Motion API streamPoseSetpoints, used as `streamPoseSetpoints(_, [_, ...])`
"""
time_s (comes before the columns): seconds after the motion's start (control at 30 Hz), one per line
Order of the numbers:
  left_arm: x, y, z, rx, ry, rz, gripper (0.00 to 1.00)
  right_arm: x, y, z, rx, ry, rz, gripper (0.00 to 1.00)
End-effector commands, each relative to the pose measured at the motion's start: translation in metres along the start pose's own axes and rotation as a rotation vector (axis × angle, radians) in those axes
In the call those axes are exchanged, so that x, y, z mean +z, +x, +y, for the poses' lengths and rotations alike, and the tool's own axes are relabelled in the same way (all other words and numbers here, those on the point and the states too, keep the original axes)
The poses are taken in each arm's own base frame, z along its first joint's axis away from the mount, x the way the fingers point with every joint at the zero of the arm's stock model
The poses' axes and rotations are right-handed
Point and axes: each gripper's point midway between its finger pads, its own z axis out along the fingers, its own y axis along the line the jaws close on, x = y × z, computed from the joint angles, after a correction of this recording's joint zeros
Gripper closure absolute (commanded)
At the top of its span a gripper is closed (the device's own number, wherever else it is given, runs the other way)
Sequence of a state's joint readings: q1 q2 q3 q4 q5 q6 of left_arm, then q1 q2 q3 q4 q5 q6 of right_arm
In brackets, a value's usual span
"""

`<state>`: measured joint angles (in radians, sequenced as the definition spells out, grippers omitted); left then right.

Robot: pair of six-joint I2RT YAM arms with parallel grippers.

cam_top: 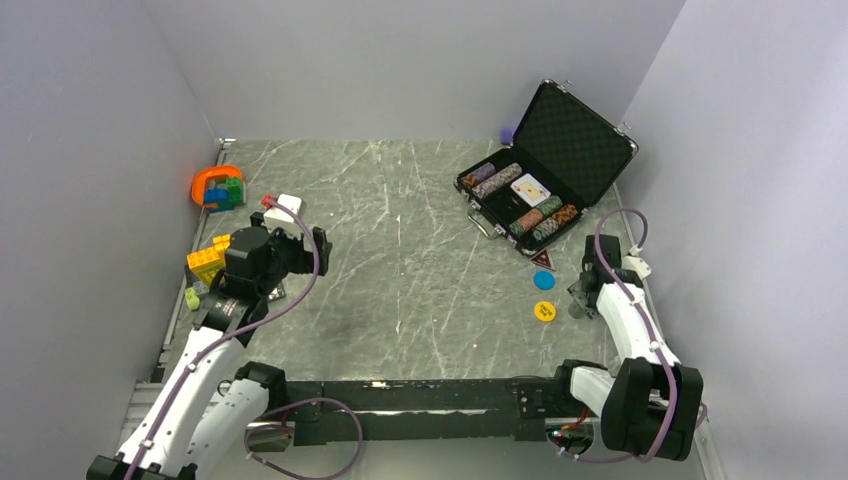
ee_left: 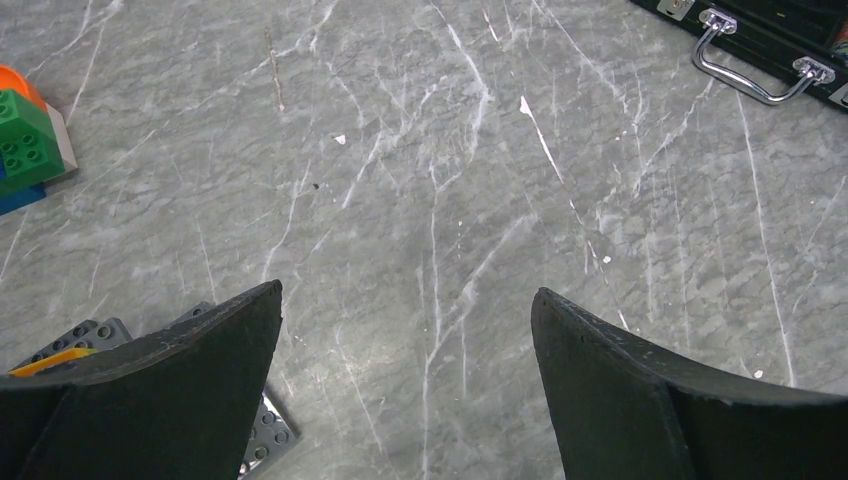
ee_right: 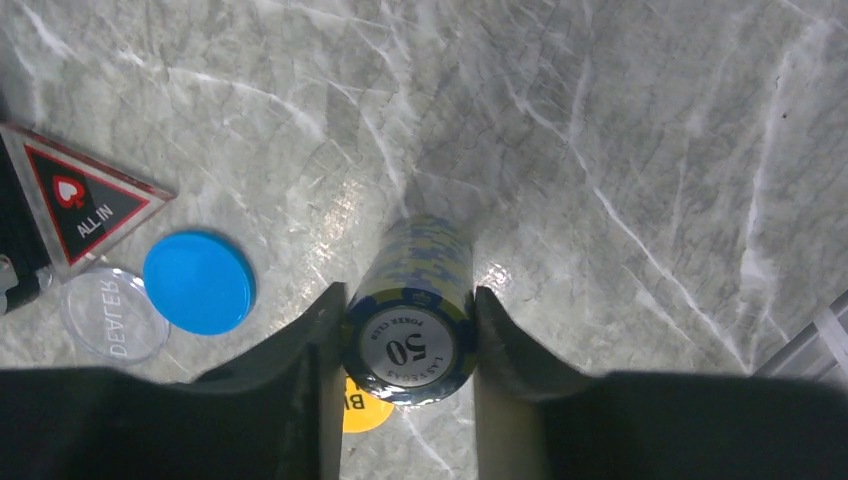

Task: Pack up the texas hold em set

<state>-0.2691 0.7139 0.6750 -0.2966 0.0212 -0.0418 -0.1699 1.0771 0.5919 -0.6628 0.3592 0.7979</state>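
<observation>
"Watching the right arm? What has it got?"

"A chip stack, standing upright on the bench, a 50 on the end facing us. The right fingers are clamped on it, one against each side."

"So it's mid-pick?"

"I'd say so: gripped, not yet lifted. It's at the right edge, near the briefcase but outside it."

"What comes next?"

"My guess: raise it clear of the loose bits and carry it to the case. The blue disc, the clear dealer button and the all-in triangle lie just beside it, and the yellow disc sits right under the fingers. A straight lift would avoid nudging them."

"And the case?"

"Open, lid tilted back against the wall. Rows of chips lie in the foam at both ends, with the card deck between them. I can't tell from here which slot is free, so it'll have to line the stack up with the rows."

"The other arm?"

"The left fingers stand wide apart over bare bench, holding nothing, near the toy blocks."
</observation>
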Motion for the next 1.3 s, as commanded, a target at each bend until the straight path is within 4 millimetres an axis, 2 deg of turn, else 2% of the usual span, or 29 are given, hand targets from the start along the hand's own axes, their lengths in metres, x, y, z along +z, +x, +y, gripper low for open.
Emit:
streamPoseSetpoints(0.0, [-0.005,-0.021,-0.004,-0.01,0.015,-0.073,0.02,-0.007,-0.015,0.01,0.053,-0.051,-0.062,0.97])
streamPoseSetpoints(0.03, [-0.006,-0.022,-0.004,-0.01,0.014,-0.076,0.02,-0.007,-0.017,0.01,0.053,-0.052,-0.065,1.0])
streamPoseSetpoints(0.2, [-0.011,-0.027,-0.001,-0.014,-0.004,-0.097,0.02,-0.014,-0.024,0.012,0.047,-0.067,-0.086,1.0])
streamPoseSetpoints(0.33, [-0.011,-0.033,0.004,-0.057,-0.038,-0.109,0.02,-0.029,-0.037,0.021,0.004,-0.13,-0.122,1.0])
streamPoseSetpoints(0.53, [-0.008,-0.077,0.002,-0.084,-0.035,-0.107,0.02,-0.065,-0.054,0.044,-0.081,-0.336,-0.207,1.0])
streamPoseSetpoints(0.63, [-0.003,-0.098,0.0,-0.061,-0.021,-0.159,0.02,-0.085,-0.061,0.058,-0.125,-0.442,-0.242,1.0])
streamPoseSetpoints(0.7, [0.003,-0.103,0.0,-0.052,-0.021,-0.188,0.02,-0.095,-0.066,0.067,-0.146,-0.486,-0.249,1.0])
streamPoseSetpoints(0.77, [0.007,-0.097,0.002,-0.032,-0.027,-0.183,0.02,-0.107,-0.074,0.081,-0.172,-0.534,-0.247,1.0])
streamPoseSetpoints(0.9, [0.005,-0.079,0.015,0.0,-0.093,-0.136,0.02,-0.13,-0.082,0.12,-0.226,-0.63,-0.256,1.0])
streamPoseSetpoints(0.97, [0.002,-0.075,0.019,0.007,-0.113,-0.137,0.02,-0.144,-0.085,0.147,-0.275,-0.639,-0.299,1.0])
streamPoseSetpoints(1.1, [0.003,-0.074,0.015,0.004,-0.092,-0.145,0.02,-0.163,-0.093,0.202,-0.348,-0.598,-0.411,1.0])
streamPoseSetpoints(1.27, [0.008,-0.07,0.006,-0.004,-0.05,-0.129,0.02,-0.173,-0.107,0.271,-0.409,-0.552,-0.601,1.0])
